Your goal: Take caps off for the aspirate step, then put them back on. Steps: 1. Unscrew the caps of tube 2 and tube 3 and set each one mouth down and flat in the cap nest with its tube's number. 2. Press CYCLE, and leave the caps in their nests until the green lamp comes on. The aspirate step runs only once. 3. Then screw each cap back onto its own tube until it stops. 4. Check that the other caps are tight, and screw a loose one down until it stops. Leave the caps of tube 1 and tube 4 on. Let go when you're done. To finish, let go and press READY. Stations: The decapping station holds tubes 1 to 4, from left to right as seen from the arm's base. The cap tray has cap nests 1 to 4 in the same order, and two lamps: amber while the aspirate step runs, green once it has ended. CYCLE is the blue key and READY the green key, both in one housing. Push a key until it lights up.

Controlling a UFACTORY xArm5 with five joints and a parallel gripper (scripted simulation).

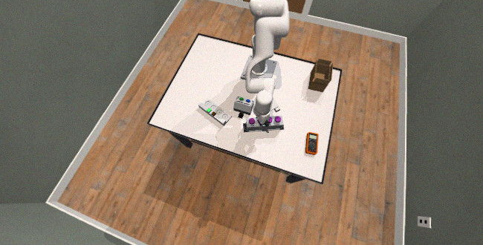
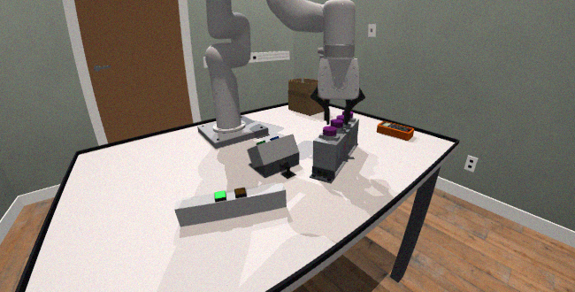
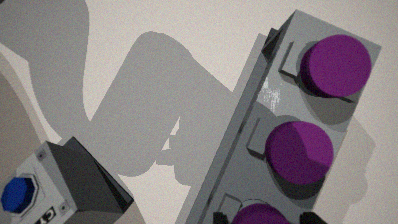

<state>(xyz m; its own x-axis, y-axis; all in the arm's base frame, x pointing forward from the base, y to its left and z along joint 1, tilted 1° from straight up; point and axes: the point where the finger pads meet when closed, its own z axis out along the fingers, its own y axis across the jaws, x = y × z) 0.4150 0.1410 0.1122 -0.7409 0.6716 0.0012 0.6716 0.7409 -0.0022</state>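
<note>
Purple cap (image 3: 260, 214) cut off at wrist-view edge; gripper (image 2: 338, 111) released, fingers astride it, contact unclear.

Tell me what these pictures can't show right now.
- Tube numbers: too small in every view.
- Claw contact with a cap: cut off by the wrist view's bottom edge.
- Cap tray nests: face away in the exterior view.
- READY key: outside the wrist view; only the blue key shows.
</note>
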